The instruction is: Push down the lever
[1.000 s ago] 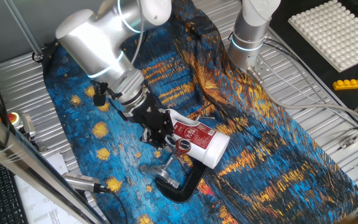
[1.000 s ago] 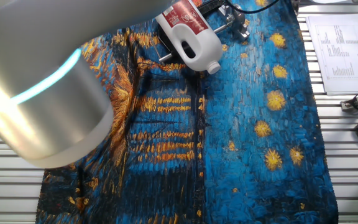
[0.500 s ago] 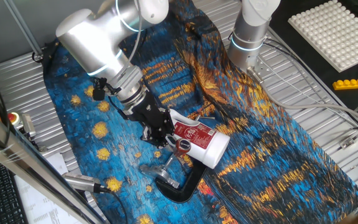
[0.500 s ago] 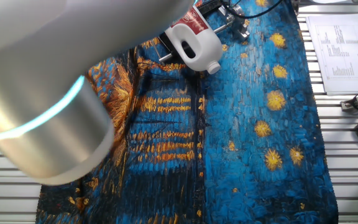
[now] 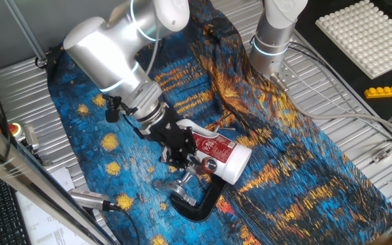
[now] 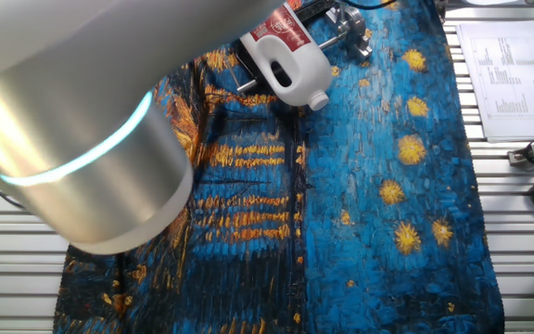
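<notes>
The lever (image 5: 197, 174) is a thin silver rod with a dark-red end piece (image 5: 210, 165). It rises from a black C-shaped clamp (image 5: 201, 203) at the front of the blue cloth. My gripper (image 5: 182, 158) sits just left of the red end piece and touches the rod's upper part. Its black fingers look pressed together with nothing between them. A white bottle with a red label (image 5: 218, 152) lies right behind the lever. In the other fixed view the arm hides my gripper; only the bottle (image 6: 287, 57) and silver clamp parts (image 6: 349, 32) show.
A blue and orange painted cloth (image 5: 298, 156) covers the table. A second arm's base (image 5: 272, 41) stands at the back. A white studded plate (image 5: 369, 34) and toy bricks (image 5: 386, 88) lie at the far right. Papers (image 6: 503, 79) lie beside the cloth.
My gripper has moved slightly to the right against the lever. The dark-red end piece has shifted a little lower and to the right. The bottle has not moved.
</notes>
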You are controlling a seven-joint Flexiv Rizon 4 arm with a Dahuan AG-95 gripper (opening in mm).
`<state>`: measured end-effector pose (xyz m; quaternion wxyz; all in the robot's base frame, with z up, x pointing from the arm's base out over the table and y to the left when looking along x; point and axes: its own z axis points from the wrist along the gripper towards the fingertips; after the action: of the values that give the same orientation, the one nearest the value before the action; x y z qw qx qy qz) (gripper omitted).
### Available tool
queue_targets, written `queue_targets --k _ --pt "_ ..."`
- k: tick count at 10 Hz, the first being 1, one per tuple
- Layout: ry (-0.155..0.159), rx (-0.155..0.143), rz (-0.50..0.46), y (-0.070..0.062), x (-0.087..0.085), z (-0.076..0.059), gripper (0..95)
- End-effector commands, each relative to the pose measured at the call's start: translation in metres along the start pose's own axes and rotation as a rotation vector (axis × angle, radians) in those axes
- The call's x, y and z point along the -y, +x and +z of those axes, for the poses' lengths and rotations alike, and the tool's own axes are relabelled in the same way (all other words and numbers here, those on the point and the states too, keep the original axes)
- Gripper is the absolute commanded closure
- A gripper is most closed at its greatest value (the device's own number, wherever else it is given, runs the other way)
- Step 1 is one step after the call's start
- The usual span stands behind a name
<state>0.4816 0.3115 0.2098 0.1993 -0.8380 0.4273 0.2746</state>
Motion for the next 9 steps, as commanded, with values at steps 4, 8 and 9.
queue_targets --k 4,8,9 --pt "-0.017 -0.001 0.013 -0.007 -0.001 0.019 76.0" --pt "-0.028 -0.008 0.042 -0.016 -0.004 0.036 76.0" --pt "-0.033 -0.015 0.048 -0.017 -0.004 0.038 76.0"
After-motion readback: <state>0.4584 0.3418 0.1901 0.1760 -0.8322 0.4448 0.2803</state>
